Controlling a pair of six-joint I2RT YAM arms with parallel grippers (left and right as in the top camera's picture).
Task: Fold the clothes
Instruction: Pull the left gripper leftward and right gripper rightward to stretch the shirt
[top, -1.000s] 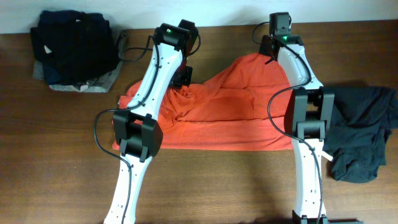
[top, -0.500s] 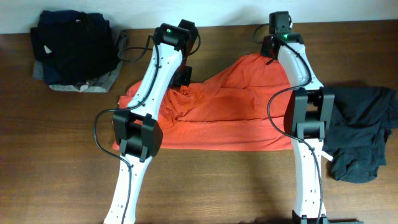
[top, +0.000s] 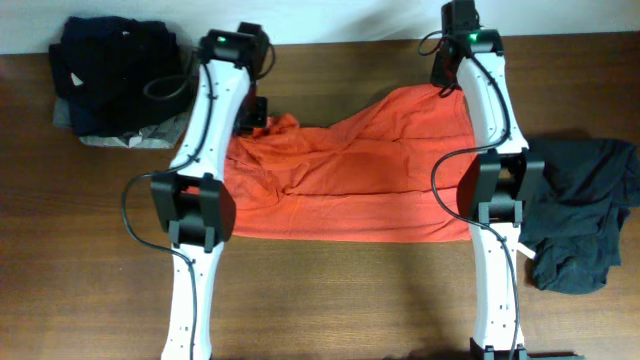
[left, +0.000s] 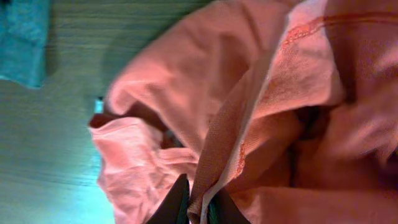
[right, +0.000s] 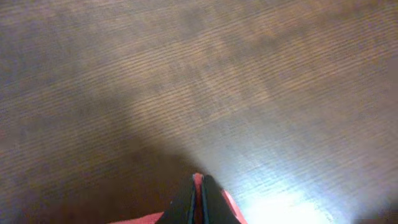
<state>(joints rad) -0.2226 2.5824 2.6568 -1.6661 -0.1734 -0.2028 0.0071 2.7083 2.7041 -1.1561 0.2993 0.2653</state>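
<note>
scene: brown wooden tabletop (top: 340, 300), two white arms reaching to the far side, three lots of cloth on it
task thing: red-orange cotton T-shirt (top: 350, 170), spread wide across the middle of the tabletop between the two arms; near edge lies fairly straight, far edge rises to a hump on the right
shirt surface: wrinkled, bunched most at the far-left corner; flatter along the near strip
left pincer (top: 255, 110): at the shirt's far-left corner, clenched on a raised fold of the shirt
left wrist view: the fingertips (left: 198, 186) pinch a ridge of the cloth (left: 186, 74); a stitched hem runs up from the grip; folds hang loose on both sides; tabletop (left: 62, 137) shows on the left
right pincer (top: 445, 80): at the shirt's far-right corner, clenched on the shirt's edge
right wrist view: the tips (right: 199, 182) are pressed together with a thin sliver of red cloth (right: 231, 208) between and beside them; bare tabletop (right: 186, 74) fills the rest
right arm: lies over the shirt's right edge
other cloth, right: charcoal-black garment (top: 580, 220), crumpled, just beside the right arm, apart from the shirt
other cloth, far left: pile of navy and grey garments (top: 120, 70), navy on top, grey below, near the left arm
</note>
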